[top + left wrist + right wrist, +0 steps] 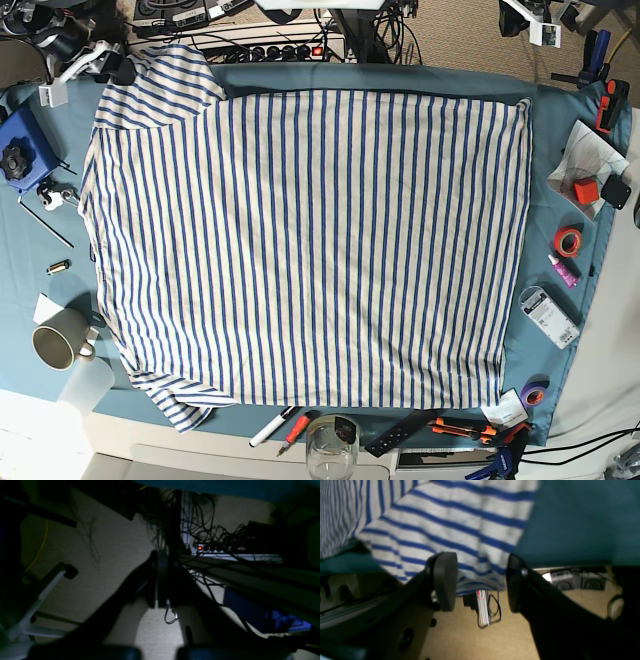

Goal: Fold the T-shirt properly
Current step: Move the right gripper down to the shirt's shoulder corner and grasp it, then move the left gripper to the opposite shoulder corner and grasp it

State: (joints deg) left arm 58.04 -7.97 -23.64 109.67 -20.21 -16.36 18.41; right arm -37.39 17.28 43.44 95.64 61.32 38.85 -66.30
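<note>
We saw the soft striped T-shirt [300, 240] flat on the teal table [560, 120], long axis three-to-nine o'clock, collar toward nine. Right fingers [445, 580] stood wide, empty; left fingers [162, 580] pressed together, empty.

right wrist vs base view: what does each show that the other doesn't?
Right wrist only: a power adapter on the carpet below.
Base only: the whole T-shirt spread flat, plus a mug, glass, marker and tape roll.
Both: the striped shirt on the teal cloth, and the open right end effector at its sleeve by the table edge.
</note>
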